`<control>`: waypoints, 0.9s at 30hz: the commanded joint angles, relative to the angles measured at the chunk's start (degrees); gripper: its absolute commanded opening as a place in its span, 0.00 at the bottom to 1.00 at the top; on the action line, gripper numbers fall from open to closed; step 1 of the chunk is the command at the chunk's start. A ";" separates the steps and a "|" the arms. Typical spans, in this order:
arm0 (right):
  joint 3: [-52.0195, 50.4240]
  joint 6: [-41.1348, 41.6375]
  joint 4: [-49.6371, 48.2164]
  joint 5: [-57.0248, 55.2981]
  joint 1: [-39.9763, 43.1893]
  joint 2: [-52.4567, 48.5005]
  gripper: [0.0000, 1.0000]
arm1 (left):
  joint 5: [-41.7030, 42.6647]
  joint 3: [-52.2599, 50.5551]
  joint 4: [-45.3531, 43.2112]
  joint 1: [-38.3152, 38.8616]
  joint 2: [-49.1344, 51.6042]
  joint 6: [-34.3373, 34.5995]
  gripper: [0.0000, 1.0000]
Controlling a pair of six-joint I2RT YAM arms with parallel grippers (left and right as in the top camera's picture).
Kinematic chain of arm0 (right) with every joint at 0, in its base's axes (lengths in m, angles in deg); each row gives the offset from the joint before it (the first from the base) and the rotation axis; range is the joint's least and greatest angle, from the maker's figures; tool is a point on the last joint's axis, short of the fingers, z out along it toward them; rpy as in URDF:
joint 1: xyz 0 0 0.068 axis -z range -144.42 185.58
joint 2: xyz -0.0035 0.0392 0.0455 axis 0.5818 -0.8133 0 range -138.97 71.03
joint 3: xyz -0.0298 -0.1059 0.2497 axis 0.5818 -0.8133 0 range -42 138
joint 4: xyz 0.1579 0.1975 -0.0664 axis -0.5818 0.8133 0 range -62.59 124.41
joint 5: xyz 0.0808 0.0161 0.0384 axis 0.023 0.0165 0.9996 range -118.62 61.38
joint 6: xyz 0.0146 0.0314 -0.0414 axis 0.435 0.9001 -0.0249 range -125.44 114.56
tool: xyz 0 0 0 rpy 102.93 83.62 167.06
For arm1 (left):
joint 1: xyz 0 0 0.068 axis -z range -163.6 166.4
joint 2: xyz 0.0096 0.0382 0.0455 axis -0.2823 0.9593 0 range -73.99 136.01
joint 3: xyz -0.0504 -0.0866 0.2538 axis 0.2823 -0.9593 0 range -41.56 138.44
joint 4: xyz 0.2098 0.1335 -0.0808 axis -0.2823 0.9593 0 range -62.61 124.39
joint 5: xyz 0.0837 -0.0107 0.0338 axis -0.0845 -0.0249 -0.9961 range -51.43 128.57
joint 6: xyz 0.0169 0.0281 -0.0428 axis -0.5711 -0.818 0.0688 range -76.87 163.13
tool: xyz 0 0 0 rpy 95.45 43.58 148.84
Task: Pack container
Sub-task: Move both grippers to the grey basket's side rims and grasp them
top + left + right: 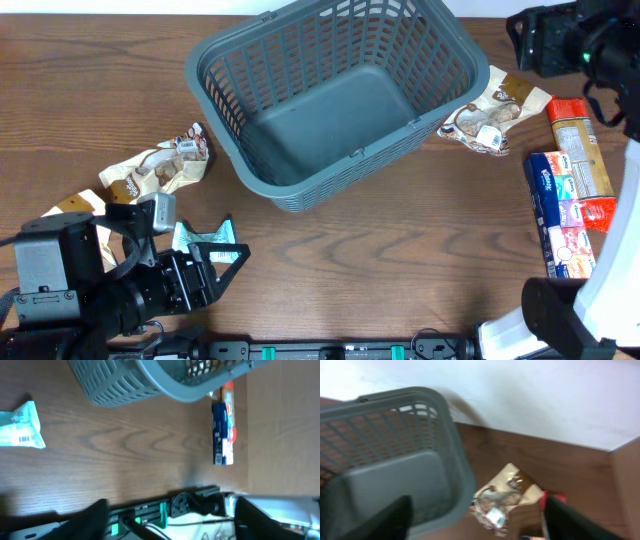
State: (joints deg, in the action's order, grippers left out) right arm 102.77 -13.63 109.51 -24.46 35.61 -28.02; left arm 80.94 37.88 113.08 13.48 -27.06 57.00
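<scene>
One container [320,110] sits far-centre on the bench [400,260]. Two cream snack packs flank it: left pack [155,172], right pack [495,115]. One teal packet [205,245] lies beside the left jaws. Left jaws and right jaws both spread, gripping nothing.

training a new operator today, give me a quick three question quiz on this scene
1. True or false: the container has a snack pack inside.
2. The blue boxes lie on which side of the table: A left, B right, C centre?
3. What colour is the pack nearest the left gripper?
Key: 1 false; 2 B; 3 teal.
</scene>
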 commanded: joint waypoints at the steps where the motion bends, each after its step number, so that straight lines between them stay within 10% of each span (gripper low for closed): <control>1: 0.68 -0.85 0.42 5.51 0.04 -1.77 0.56 | 1.60 0.68 0.42 -0.22 0.11 0.50 0.43; 7: 0.68 0.55 0.11 8.20 0.04 -3.34 0.01 | 1.55 0.68 0.17 -0.22 0.11 6.49 0.06; 27: -0.46 -1.77 -0.94 22.99 -0.07 -7.63 0.01 | 9.33 -11.43 -16.46 5.11 -0.02 22.12 0.06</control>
State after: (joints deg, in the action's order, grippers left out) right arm 102.69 -12.45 108.53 -8.85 35.72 -34.14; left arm 85.40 28.11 99.16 16.26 -27.12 75.38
